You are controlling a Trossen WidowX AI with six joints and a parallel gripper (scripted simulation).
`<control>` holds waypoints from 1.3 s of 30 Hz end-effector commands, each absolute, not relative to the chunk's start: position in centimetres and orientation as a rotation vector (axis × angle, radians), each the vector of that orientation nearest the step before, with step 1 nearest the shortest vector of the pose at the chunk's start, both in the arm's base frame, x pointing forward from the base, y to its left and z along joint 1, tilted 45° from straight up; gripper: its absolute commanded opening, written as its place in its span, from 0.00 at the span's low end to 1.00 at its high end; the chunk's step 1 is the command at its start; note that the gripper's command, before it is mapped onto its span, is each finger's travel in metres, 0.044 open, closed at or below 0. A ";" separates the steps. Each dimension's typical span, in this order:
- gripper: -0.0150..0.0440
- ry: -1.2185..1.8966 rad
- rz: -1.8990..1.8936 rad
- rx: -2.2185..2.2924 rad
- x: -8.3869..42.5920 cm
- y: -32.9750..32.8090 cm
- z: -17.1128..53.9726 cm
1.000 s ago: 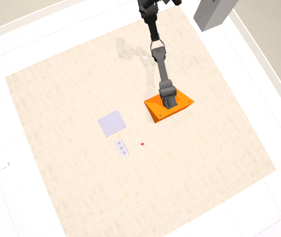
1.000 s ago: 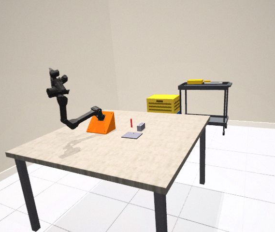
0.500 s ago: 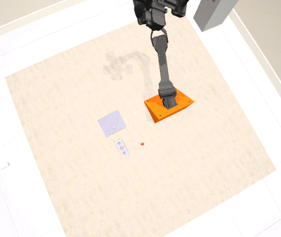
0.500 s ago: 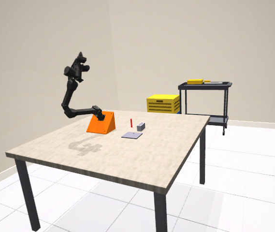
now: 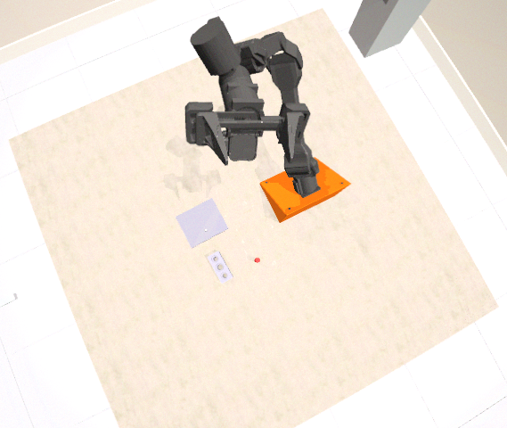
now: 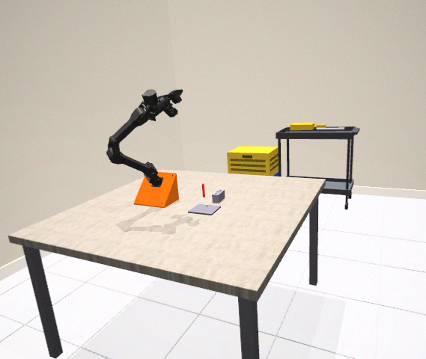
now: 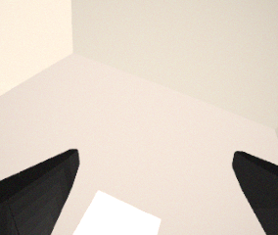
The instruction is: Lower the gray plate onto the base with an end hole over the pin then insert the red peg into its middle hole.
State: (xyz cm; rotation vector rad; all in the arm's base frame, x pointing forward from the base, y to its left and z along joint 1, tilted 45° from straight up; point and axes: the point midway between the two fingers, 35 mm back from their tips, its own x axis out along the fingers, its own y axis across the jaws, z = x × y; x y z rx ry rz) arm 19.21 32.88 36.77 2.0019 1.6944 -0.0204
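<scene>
From above, the gray plate (image 5: pixel 219 267) is lying beside the square base (image 5: pixel 201 222) with the red peg (image 5: pixel 257 259) just right, all mid-desk (image 5: pixel 336 299), well inside its edges. Only the side view is showing the peg upright. The claw (image 6: pixel 177 95) is hovering high, spread apart and gripping nothing.

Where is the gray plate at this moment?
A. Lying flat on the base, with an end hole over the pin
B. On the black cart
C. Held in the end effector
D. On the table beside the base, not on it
D: in the top view the gray plate lies on the table next to the base, apart from it, and the end effector is open and empty.
</scene>
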 end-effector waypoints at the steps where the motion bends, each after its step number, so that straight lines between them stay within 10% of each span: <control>1: 1.00 1.589 -0.184 1.985 22.1 33.0 32.9; 25: 1.00 0.766 -1.321 0.964 34.9 17.0 2.3; 39: 1.00 0.652 -1.442 0.598 35.9 10.3 -3.1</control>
